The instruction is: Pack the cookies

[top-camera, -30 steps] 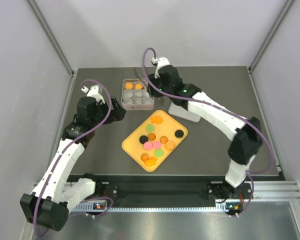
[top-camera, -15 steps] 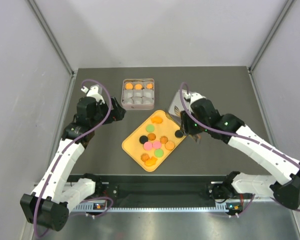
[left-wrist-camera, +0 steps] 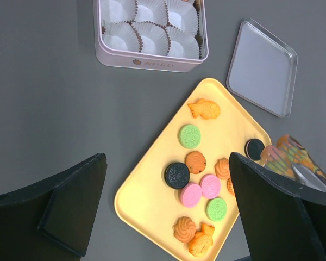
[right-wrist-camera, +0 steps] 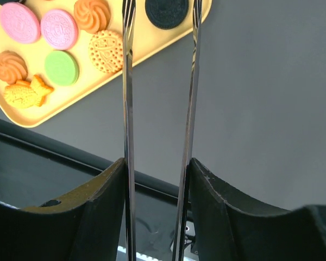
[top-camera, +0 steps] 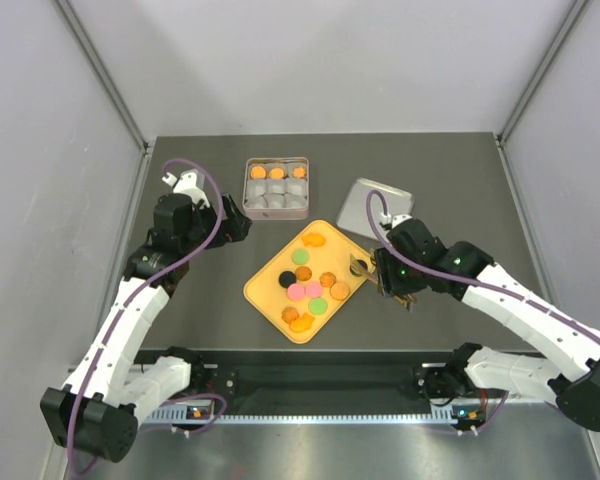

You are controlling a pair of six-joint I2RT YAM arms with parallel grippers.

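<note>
The cookies lie on a yellow tray: orange, pink, green and black discs, also plain in the left wrist view. Three orange ones sit in the back row of the tin. My right gripper holds metal tongs, and their two blades straddle a black cookie at the tray's right corner. My left gripper hangs open left of the tray and below the tin, with nothing between its fingers.
The tin's square metal lid lies flat behind the right gripper. White paper cups fill the tin's nearer rows. The table's front rail runs just below the tray.
My right arm swung back from over the tin to the tray's right corner, tongs in hand. A third orange cookie now shows in the tin. The left arm has not moved.
</note>
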